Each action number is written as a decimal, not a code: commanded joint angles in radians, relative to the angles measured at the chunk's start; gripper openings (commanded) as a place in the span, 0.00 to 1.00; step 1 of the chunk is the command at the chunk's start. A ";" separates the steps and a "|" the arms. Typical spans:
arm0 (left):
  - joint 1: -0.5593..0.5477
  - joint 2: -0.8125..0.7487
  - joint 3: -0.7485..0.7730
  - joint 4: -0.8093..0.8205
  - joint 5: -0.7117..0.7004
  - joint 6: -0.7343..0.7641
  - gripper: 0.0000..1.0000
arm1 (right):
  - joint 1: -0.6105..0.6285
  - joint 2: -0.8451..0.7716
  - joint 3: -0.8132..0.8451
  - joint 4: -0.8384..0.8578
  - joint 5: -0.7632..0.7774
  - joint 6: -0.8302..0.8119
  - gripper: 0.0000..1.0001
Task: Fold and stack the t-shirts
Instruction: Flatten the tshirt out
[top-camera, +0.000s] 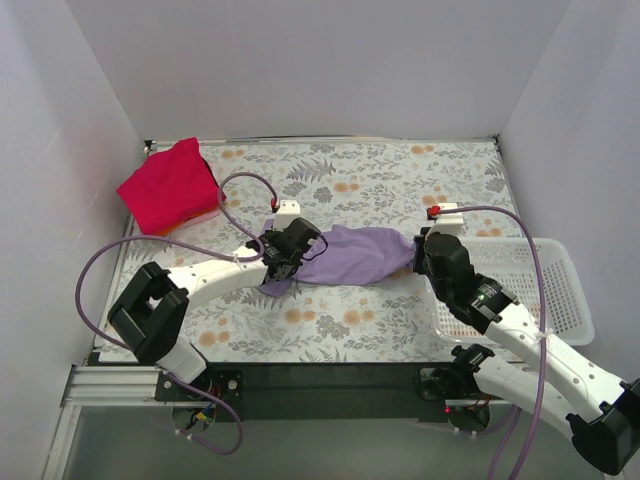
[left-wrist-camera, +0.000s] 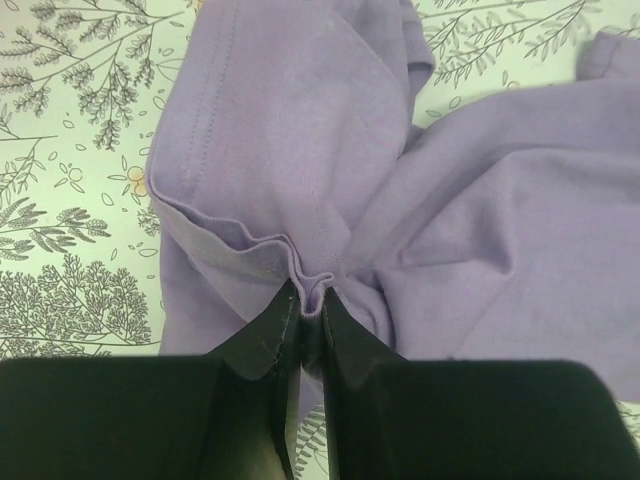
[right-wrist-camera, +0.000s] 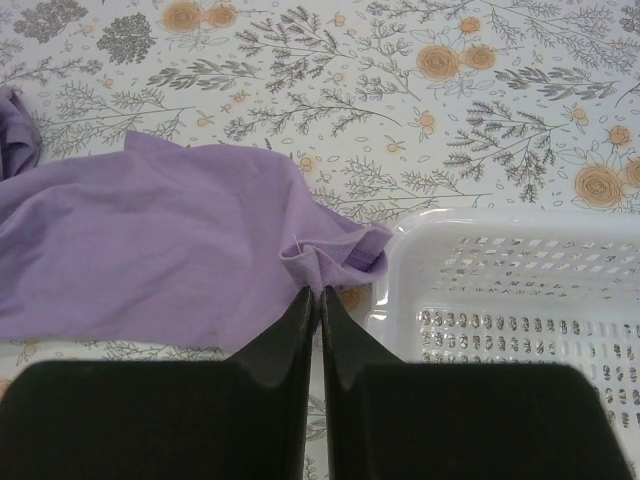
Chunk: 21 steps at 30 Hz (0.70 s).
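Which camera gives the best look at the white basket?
Top external: nearly all the basket shows, at the table's right edge, the right arm covering its left end. Right wrist shows just one corner close up, beside the purple shirt. Left wrist shows none of it.

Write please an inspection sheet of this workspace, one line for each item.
Surface: floral table cover, lying flat.
Job's things: lavender t-shirt crumpled, not folded, stretched between both claws; red t-shirt lies apart in the far left corner.
Clutter: white mesh basket at the right edge, beside the lavender hem.
Grippers: left claw shut on a bunched fold of lavender cloth; right claw shut on its hem.
Cables: purple cables loop above both arms.
Surroundings: white walls on three sides.
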 joint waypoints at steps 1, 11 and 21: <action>-0.004 -0.082 -0.003 -0.016 -0.033 -0.011 0.06 | -0.002 -0.001 0.014 0.041 0.010 0.002 0.01; -0.004 -0.151 -0.031 -0.010 0.027 -0.015 0.22 | -0.002 0.028 0.032 0.039 0.006 0.002 0.01; -0.004 -0.155 -0.052 0.005 0.042 -0.017 0.22 | -0.002 0.030 0.027 0.039 0.000 0.004 0.01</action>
